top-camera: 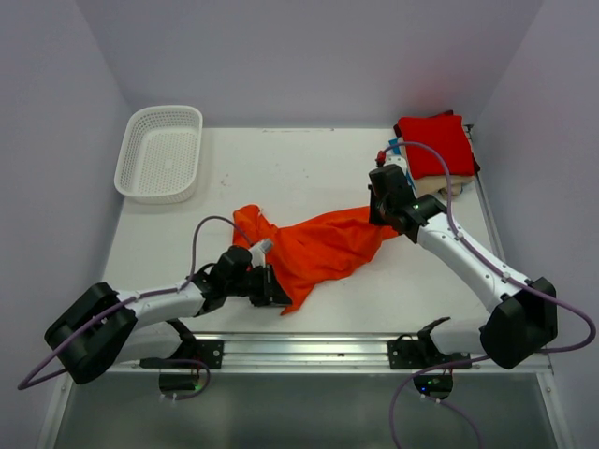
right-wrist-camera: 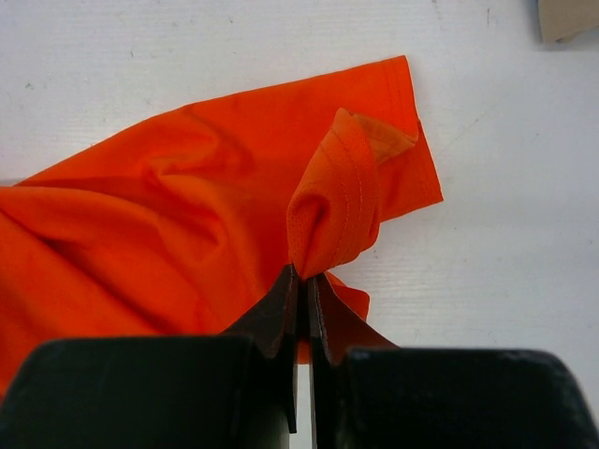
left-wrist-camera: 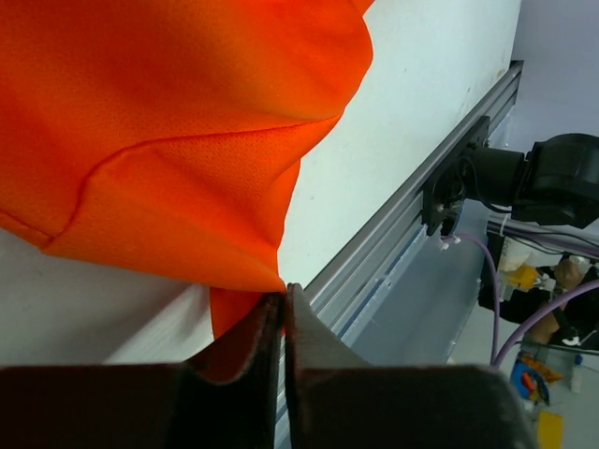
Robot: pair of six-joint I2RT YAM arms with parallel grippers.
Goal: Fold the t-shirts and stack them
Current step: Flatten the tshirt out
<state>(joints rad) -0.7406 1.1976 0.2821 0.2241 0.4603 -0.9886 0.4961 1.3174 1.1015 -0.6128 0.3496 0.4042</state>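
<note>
The bright orange t-shirt [top-camera: 318, 248] lies stretched and rumpled across the middle of the table. My left gripper [top-camera: 273, 288] is shut on its near corner, and the cloth [left-wrist-camera: 178, 140] rises from the pinched jaws in the left wrist view. My right gripper [top-camera: 384, 217] is shut on the shirt's right end, pinching a hemmed fold [right-wrist-camera: 337, 206] beside a sleeve. A folded red t-shirt [top-camera: 435, 142] tops a stack at the back right, with a beige one [top-camera: 440, 187] and a sliver of blue [top-camera: 395, 150] showing under it.
A white mesh basket [top-camera: 159, 152] stands at the back left. A metal rail [top-camera: 309, 348] runs along the table's near edge and also shows in the left wrist view [left-wrist-camera: 393, 234]. White walls close in the back and sides.
</note>
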